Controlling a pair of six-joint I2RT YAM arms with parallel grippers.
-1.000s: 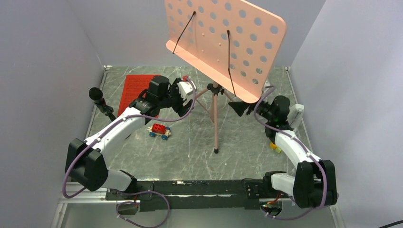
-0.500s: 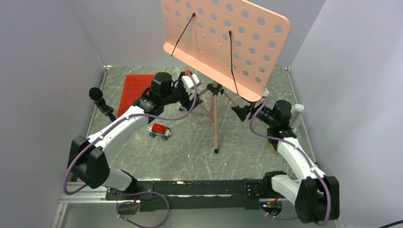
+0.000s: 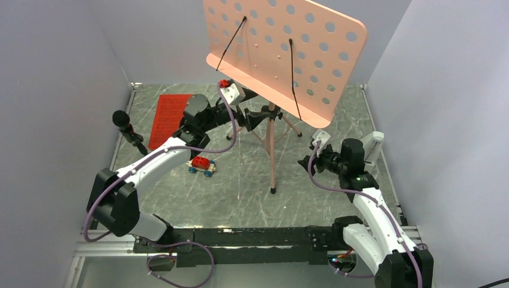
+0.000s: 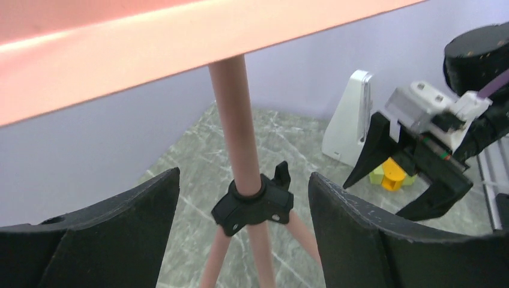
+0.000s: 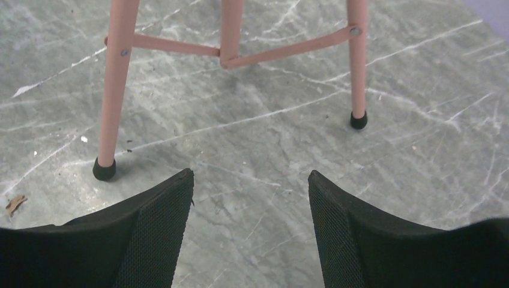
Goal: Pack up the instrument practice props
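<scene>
Stand: music stand [image 3: 273, 135] is upright mid-surface on its three spread legs, the holed pink desk [image 3: 282, 51] tilted back at the top; you have not folded it yet.
Pole: in the left wrist view the pink pole [image 4: 237, 129] runs up between the jaws, with the black collar [image 4: 255, 204] just below where the legs branch off.
Step in hand: you look to be starting on the stand, bringing the left gripper [image 4: 243, 234] around the pole near the collar.
Left jaws: wide apart, one on each side of the pole, touching nothing.
Right gripper [image 3: 312, 161]: low on the right, near the stand's right-hand leg; its jaws are spread and hold nothing, and its camera shows only the leg tips [image 5: 104, 169] on the marble surface [image 3: 240, 186].
Next move: close the left jaws squarely on the pole, then steady or fold the legs with the right; the stand is top-heavy, so a skewed grip may tip it.
Other props: red sheet [image 3: 171, 117] lies flat at the far left; metronome [image 4: 348, 120] stands at the right edge, near the wall.
Not to pack: toy car [image 3: 201, 165], in front of the left arm.
</scene>
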